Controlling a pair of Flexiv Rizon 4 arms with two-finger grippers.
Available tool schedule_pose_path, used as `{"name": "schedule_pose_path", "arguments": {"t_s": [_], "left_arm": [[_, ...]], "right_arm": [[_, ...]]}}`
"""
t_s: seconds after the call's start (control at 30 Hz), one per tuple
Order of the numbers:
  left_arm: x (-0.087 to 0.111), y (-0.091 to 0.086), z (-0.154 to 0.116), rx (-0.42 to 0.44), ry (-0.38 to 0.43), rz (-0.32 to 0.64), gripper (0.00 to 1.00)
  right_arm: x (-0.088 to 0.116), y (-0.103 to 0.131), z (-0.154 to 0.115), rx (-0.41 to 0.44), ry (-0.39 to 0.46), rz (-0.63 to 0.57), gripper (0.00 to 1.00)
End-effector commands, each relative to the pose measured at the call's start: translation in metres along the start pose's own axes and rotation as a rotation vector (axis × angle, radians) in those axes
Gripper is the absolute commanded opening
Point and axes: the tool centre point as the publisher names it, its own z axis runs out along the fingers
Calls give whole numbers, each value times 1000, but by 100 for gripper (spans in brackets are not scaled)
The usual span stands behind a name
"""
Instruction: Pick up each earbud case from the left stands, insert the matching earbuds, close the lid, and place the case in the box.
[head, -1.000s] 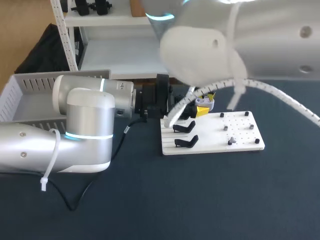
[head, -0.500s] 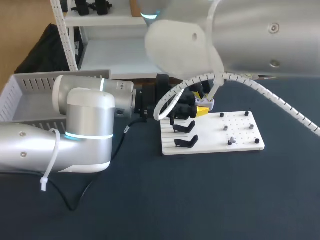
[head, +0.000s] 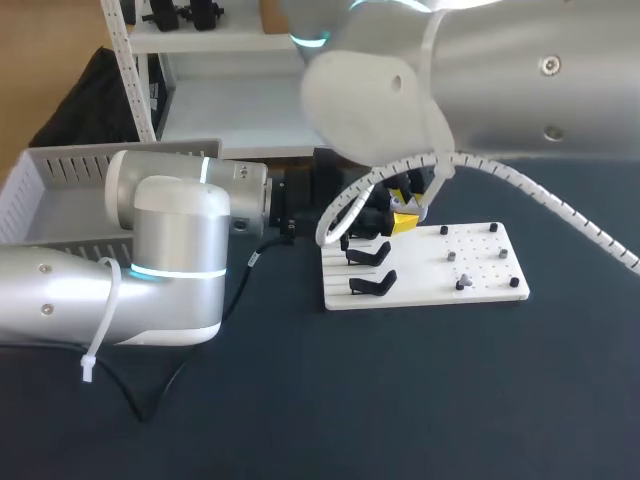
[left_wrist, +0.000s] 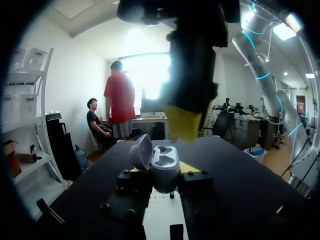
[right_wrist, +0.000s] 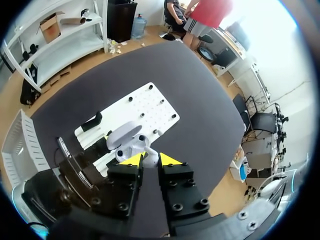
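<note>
The dark worktop (head: 450, 400) fills the head view. Nearest, my left arm (head: 170, 250) lies across it from 9 o'clock toward the centre. Just past the centre, toward 2 o'clock, lies a white pegboard plate (head: 480, 270). It carries two black stands (head: 372, 284) at its 9 o'clock end and three small grey pieces (head: 462, 284) among the pegs further right.

At the plate's 11 o'clock corner the left claw (left_wrist: 165, 175) is clenched on a pale earbud case (left_wrist: 164, 162), one finger against each side. The case is held upright above the plate, its lid (left_wrist: 141, 150) swung open to one side and the two earbud wells showing.

My right arm (head: 520, 70) comes in from 1 o'clock. Its right claw (right_wrist: 151, 159) hangs directly over the open case, close above it. It is clenched on a small pale thing.

Farthest, at 10 o'clock, a grey slatted box (head: 60, 165) stands well apart from the plate.
</note>
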Motion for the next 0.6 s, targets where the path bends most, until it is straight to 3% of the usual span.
{"name": "schedule_pose_path", "arguments": {"t_s": [0.03, 0.6], "left_arm": [[0, 1, 1, 0, 1, 0, 0], [0, 1, 1, 0, 1, 0, 0]], "right_arm": [[0, -1, 4, -4, -3, 6, 0], [-5, 4, 6, -10, -6, 13, 0]]}}
